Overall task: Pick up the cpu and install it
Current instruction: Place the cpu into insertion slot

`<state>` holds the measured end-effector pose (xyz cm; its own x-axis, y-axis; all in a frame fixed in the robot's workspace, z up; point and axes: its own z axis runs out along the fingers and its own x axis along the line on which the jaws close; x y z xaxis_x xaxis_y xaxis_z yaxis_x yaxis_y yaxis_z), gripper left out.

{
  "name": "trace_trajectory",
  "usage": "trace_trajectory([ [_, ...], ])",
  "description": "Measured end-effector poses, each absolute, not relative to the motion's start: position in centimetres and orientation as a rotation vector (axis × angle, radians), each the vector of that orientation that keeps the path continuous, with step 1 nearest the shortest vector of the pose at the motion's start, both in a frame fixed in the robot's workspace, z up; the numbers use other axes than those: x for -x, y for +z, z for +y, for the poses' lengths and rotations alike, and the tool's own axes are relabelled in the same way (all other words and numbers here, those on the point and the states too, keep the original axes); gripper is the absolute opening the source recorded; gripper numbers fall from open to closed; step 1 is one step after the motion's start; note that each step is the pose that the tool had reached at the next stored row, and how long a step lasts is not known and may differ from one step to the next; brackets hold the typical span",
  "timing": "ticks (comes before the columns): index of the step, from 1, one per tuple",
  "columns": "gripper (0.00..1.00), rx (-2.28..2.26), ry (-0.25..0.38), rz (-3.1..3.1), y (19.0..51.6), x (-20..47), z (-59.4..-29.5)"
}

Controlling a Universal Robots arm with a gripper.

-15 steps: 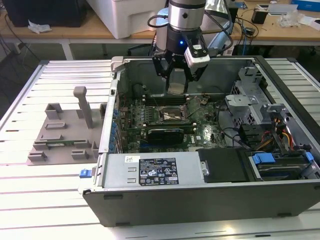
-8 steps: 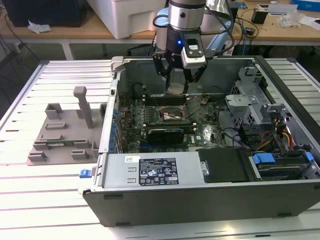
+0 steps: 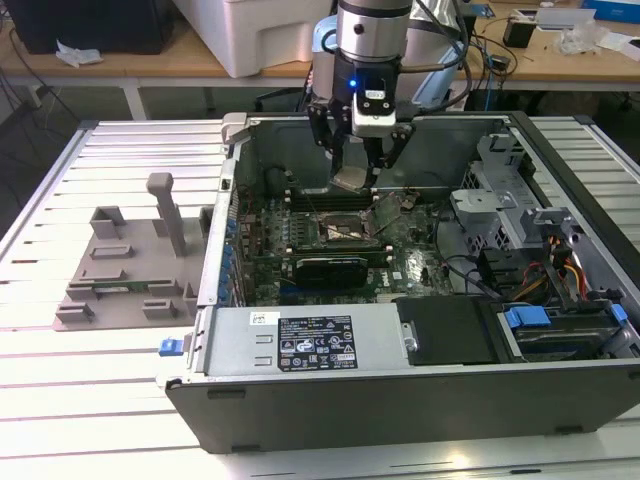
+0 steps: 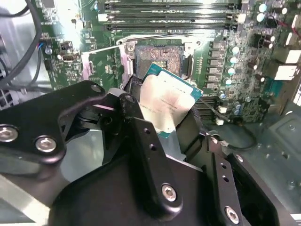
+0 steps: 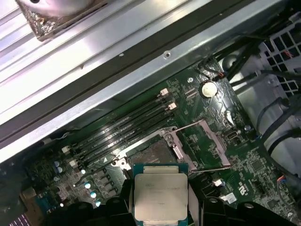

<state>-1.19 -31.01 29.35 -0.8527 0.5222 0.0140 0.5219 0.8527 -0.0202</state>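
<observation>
Grey plastic tray (image 3: 125, 265) sits at the exterior view's left; to its right, inside the open computer case (image 3: 400, 400), I see my gripper (image 3: 355, 172) clamped on the cpu (image 3: 352, 181), holding it just above the bare socket (image 3: 345, 230), not touching.

Silver cylindrical wrist (image 3: 372, 30), blue light (image 3: 352, 84), white block (image 3: 372, 112); black linkage hand (image 3: 356, 168), round silver screws (image 4: 169, 191).

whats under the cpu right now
The empty socket on the motherboard lies below the cpu, which the gripper holds. The cpu covers the socket's near edge.
</observation>
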Motion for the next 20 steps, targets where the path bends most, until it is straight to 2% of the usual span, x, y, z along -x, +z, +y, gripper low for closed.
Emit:
trace_trajectory([
  [20, 0.54, 1.452, 0.047, -2.766, 29.29, 1.17, -31.0],
])
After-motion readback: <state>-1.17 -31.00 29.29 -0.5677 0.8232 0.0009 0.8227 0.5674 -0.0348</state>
